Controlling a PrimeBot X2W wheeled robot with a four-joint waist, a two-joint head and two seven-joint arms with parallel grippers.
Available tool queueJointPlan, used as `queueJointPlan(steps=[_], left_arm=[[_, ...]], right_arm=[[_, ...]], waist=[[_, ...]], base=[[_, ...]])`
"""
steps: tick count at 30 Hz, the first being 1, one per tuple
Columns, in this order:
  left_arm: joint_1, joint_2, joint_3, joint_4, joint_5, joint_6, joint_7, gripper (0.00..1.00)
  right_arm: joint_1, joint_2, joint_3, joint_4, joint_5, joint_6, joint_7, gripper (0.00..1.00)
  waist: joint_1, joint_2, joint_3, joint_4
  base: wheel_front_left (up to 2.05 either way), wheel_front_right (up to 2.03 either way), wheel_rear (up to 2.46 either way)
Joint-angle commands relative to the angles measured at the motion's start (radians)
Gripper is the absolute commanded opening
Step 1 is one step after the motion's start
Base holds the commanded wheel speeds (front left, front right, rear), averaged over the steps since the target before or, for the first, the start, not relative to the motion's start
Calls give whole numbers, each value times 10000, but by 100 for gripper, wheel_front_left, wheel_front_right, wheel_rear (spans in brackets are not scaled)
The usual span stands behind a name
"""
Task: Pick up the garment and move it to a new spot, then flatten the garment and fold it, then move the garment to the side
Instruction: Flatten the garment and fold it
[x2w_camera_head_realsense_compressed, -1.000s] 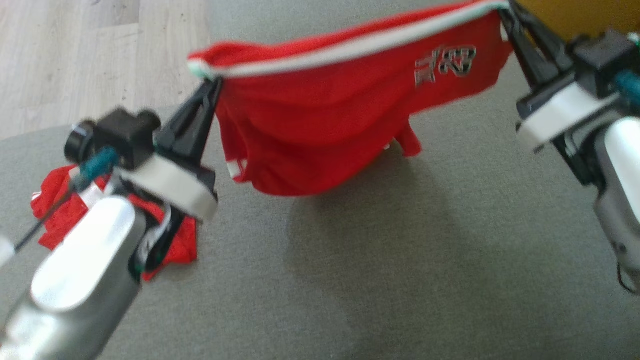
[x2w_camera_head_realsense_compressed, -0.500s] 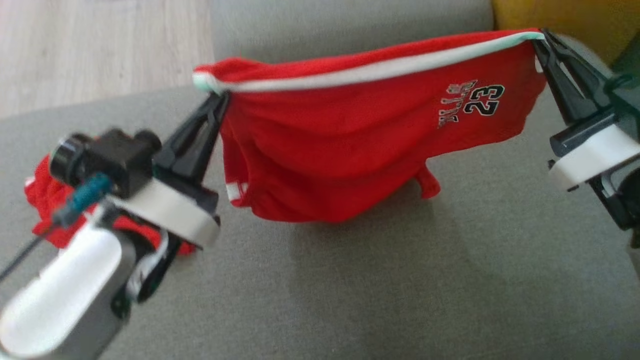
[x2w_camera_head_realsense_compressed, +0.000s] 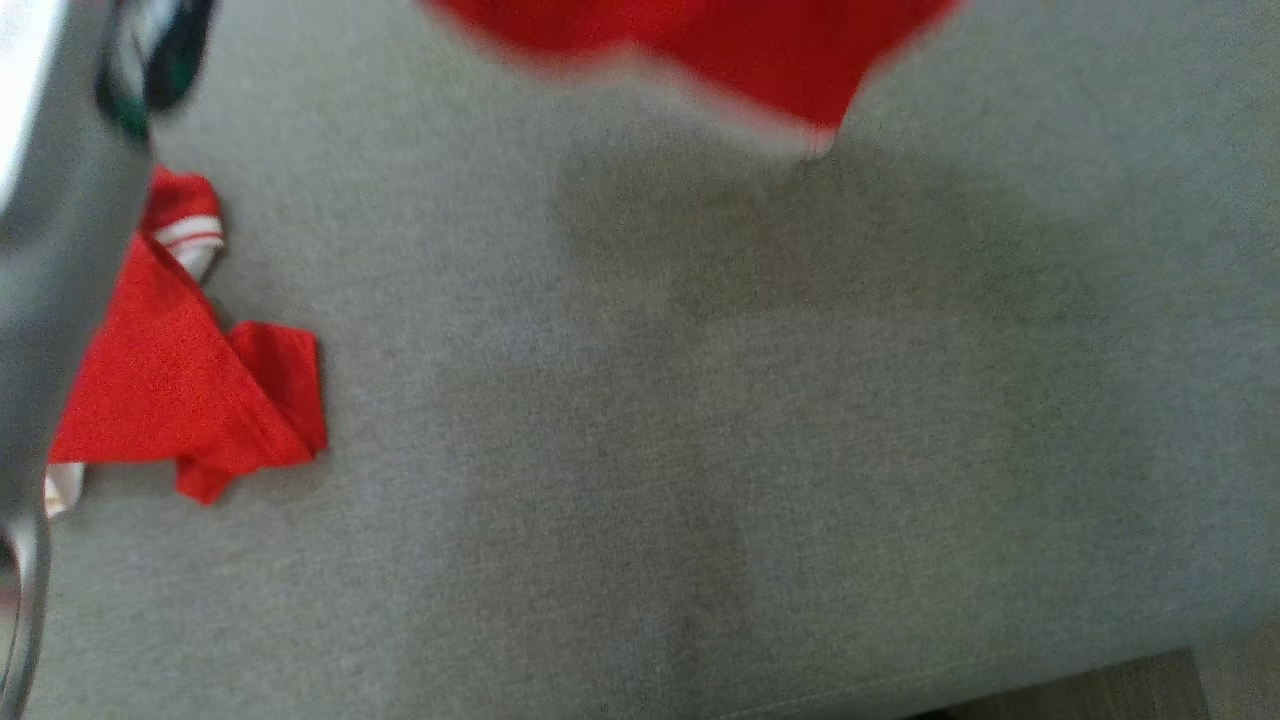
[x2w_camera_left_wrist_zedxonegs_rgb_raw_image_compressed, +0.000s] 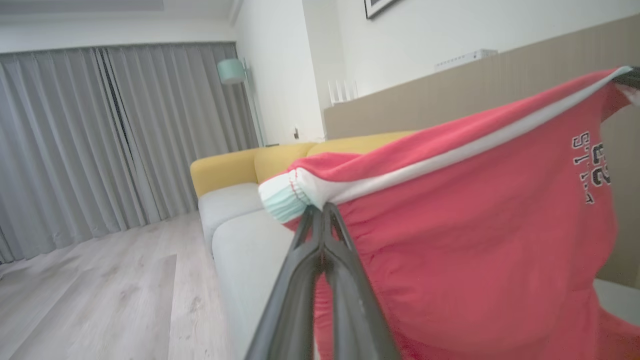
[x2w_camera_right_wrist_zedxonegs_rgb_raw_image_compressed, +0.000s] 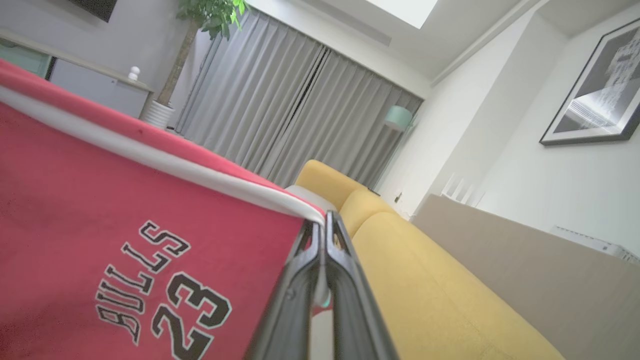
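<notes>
In the head view, the blurred lower edge of the red garment (x2w_camera_head_realsense_compressed: 700, 50) is seen hanging above the grey sofa (x2w_camera_head_realsense_compressed: 700, 450), with a white trim along the hem and a soft shadow cast on the seat beneath it. A second red cloth (x2w_camera_head_realsense_compressed: 190, 400) with white stripes is seen lying crumpled on the seat at the robot's left, partly covered by a pale forearm (x2w_camera_head_realsense_compressed: 50, 250). A strip of wooden floor (x2w_camera_head_realsense_compressed: 1100, 690) is visible past the near edge of the sofa. In the left wrist view, the left gripper (x2w_camera_left_wrist_zedxonegs_rgb_raw_image_compressed: 322, 212) is shown pressed shut on one end of the garment's upper band, where the white strip ends in a gathered mint-green cuff. The cloth is held in the air above the sofa's seat and stretched away from that grip, and a black number with a white outline is printed near its far end. Grey curtains (x2w_camera_left_wrist_zedxonegs_rgb_raw_image_compressed: 100, 140) are seen beyond the sofa. In the right wrist view, the right gripper (x2w_camera_right_wrist_zedxonegs_rgb_raw_image_compressed: 320, 225) is shown clamped on the other end of the same white band. "BULLS 23" is read in black, white-edged letters on the red fabric just below that grip, and the sofa's yellow back lies behind it.
</notes>
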Motion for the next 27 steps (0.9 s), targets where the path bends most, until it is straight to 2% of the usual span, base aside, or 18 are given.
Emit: queueJointPlan(steps=[1, 6, 13, 17, 21, 27], left_arm=[[-745, 294, 633, 220, 152, 14, -342, 0], [-1669, -486, 655, 1853, 324, -201, -1806, 0], [-621, -1252, 150, 3345, -40, -877, -2441, 0], [753, -1341, -396, 3743, -89, -1127, -2571, 0], [2352, -1301, -909, 3804, -201, -1275, -2645, 0], [4460, -1177, -1557, 3301, -406, -1352, -2478, 0]], right_arm=[[-403, 45, -391, 229, -241, -9, -338, 0], [-1222, 666, -1153, 2030, -1202, -9, -1619, 0], [-66, 827, -494, 3922, -1389, -9, -2050, 0], [935, 673, 587, 4901, -933, -9, -2028, 0], [2030, 453, 2237, 5473, 211, -9, -1551, 0], [3428, -769, 4919, 4640, 2680, -9, -401, 0]], waist=[[-5, 0, 661, -68], [-5, 0, 764, 11], [-5, 0, 589, 277], [-5, 0, 237, 434], [-5, 0, -269, 524], [-5, 0, -1012, 615]], base=[[0, 0, 0], [0, 0, 0], [0, 0, 0], [0, 0, 0], [0, 0, 0], [0, 0, 0]])
